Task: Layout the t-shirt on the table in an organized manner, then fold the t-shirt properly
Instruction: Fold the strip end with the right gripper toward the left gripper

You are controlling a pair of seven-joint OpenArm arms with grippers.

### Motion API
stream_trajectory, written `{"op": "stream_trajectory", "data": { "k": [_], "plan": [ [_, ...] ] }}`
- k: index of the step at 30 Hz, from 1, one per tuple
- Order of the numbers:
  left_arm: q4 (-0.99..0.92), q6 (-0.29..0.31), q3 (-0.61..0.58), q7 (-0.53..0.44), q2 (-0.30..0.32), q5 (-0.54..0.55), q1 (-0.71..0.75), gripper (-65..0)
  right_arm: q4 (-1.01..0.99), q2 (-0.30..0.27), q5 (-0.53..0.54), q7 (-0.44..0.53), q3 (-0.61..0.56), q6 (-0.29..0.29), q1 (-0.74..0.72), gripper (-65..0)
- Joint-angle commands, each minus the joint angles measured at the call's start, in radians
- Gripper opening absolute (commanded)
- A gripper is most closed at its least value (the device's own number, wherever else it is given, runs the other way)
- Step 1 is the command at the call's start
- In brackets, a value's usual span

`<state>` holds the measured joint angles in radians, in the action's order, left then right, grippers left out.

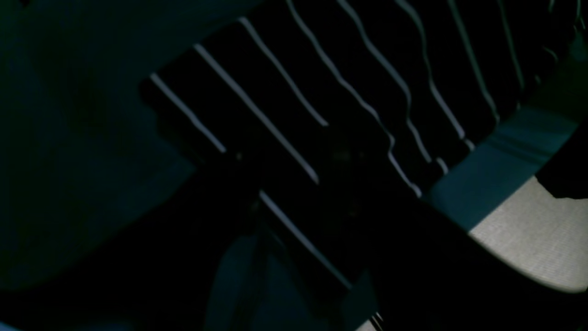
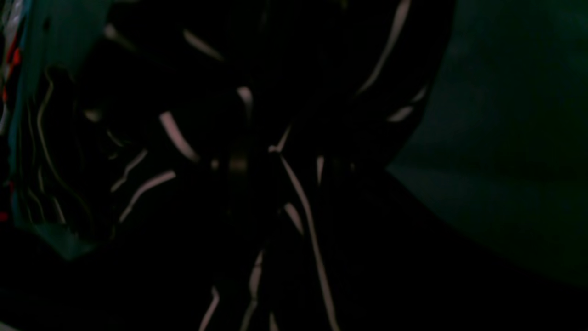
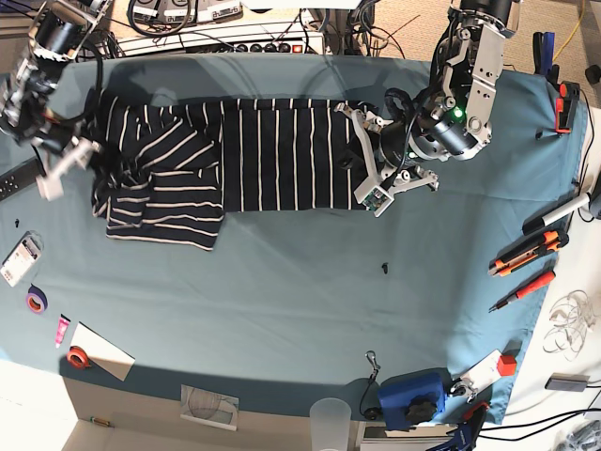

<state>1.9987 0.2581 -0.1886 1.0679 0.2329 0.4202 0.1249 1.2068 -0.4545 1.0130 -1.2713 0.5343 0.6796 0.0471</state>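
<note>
The t-shirt [image 3: 254, 155] lies stretched along the far side of the table [image 3: 282, 291], striped body fairly flat in the middle but bunched and doubled over at the end nearest the right gripper [image 3: 64, 160]. The left gripper [image 3: 368, 178] sits at the opposite edge of the garment, its 2 white fingers above the hem. From the left wrist view the stripes run straight up to the arm but the gripper hovers part open above the cloth, so I judge it not clamped on the fabric; the right wrist view is too dark (just stray stripes in blackness) to tell whether those jaws are closed or apart.

This looks like the laying-out step, not yet folding: the 2 arms are at opposite ends, as if about to pull the shirt taut. Next, the crumpled sleeve end would need spreading flat before any fold, with gentle tension so the soft cloth does not drag.

As for containers, a clear plastic cup [image 3: 330, 420] stands at the near edge; I cannot see anything in it.
</note>
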Motion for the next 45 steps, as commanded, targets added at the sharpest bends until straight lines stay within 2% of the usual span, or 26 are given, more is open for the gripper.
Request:
{"op": "stream_trajectory", "data": {
  "k": [1,3,6,9,13,14,16,25,26,27,30,36,39,45],
  "plan": [
    [0.018,0.001,0.001,-0.021,0.000,0.011,-0.008,-43.4,0.002,-0.008,-0.092,-0.041,-0.029,-0.019,-0.007,-41.1],
    [0.018,0.001,0.001,-0.022,0.000,0.011,-0.008,-43.5,0.002,-0.008,-0.121,-0.042,-0.058,-0.035,-0.016,-41.1],
    [0.018,0.001,0.001,-0.023,0.000,0.011,-0.008,-43.5,0.003,-0.005,-0.075,-0.052,-0.083,-0.036,-0.021,-41.1],
    [0.018,0.001,0.001,-0.038,0.000,0.011,-0.008,-43.4,0.003,-0.003,0.052,-0.125,-0.084,-0.029,-0.023,-41.1],
    [0.018,0.001,0.001,-0.040,0.000,0.011,-0.008,-43.5,0.003,-0.005,0.277,-0.125,-0.082,-0.018,-0.023,-41.1],
    [0.018,0.001,0.001,-0.040,0.000,0.011,-0.008,-43.4,0.003,-0.005,0.306,-0.125,-0.082,-0.010,-0.023,-41.1],
    [0.018,0.001,0.001,-0.040,0.000,0.010,-0.008,-43.5,0.003,-0.004,0.298,-0.125,-0.083,0.009,-0.023,-41.1],
    [0.018,0.001,0.001,-0.046,-0.006,0.011,-0.008,-43.5,0.003,0.034,0.155,-0.125,-0.083,0.008,-0.032,-41.3],
    [0.018,0.001,0.001,-0.047,-0.006,0.011,-0.008,-43.5,0.003,0.042,0.136,-0.125,-0.084,0.009,-0.035,-43.1],
    [0.018,0.001,0.001,-0.048,-0.006,0.011,-0.008,-43.5,0.003,0.049,0.116,-0.125,-0.084,0.009,-0.037,-47.5],
    [0.018,0.001,0.001,-0.048,-0.006,0.011,-0.008,-43.5,0.003,0.068,0.044,-0.125,-0.084,0.008,-0.048,-65.0],
    [0.018,0.001,0.001,-0.048,-0.006,0.011,-0.008,-43.5,0.059,0.074,-0.119,-0.125,-0.081,0.019,-0.052,-65.0],
    [0.018,0.001,0.001,-0.048,-0.006,0.011,-0.008,-43.5,0.155,0.074,-0.240,-0.053,-0.081,0.018,-0.052,-65.0],
    [0.018,0.000,0.001,-0.047,-0.006,0.011,-0.008,-43.5,0.315,0.064,-0.547,0.099,-0.081,-0.078,-0.053,-65.0]
  ]
}}
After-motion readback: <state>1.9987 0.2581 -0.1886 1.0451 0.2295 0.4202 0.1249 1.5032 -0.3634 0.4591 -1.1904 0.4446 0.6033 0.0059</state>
